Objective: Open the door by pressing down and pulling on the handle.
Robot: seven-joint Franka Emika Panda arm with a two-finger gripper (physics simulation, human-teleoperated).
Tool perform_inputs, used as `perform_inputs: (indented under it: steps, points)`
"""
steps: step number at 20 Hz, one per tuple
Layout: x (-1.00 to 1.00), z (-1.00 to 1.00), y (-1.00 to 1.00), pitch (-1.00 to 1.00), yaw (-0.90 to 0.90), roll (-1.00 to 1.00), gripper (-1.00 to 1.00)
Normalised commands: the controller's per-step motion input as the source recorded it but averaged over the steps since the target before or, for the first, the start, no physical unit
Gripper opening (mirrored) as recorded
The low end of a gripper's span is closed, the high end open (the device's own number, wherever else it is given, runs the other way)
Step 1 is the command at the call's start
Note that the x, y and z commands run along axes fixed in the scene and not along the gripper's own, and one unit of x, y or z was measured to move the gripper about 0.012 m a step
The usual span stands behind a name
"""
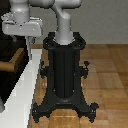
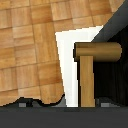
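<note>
Tan lever handle [image 2: 93,65] is being shown against the dark door [image 2: 114,30], directly under the wrist; gripper [image 1: 26,44] is being held above it, finger spacing unreadable

Door [image 1: 11,60] at the exterior view's left edge, handle [image 1: 14,61] projecting from it; hand [image 1: 27,42] above handle; pedestal [image 1: 65,75] center frame on floor [image 1: 107,75].

Gripper [image 1: 28,44] above tan handle [image 1: 13,60]

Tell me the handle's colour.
Tan, golden-brown; the handle shows best in the wrist view.
</note>
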Motion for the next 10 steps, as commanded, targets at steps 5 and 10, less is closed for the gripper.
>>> perform_inputs:
  steps: [5,10]
  points:
    - [0.0,0.0,-0.4,0.0,0.0,0.0,1.0]
    - [0.0,0.0,0.0,0.0,0.0,0.0,1.0]
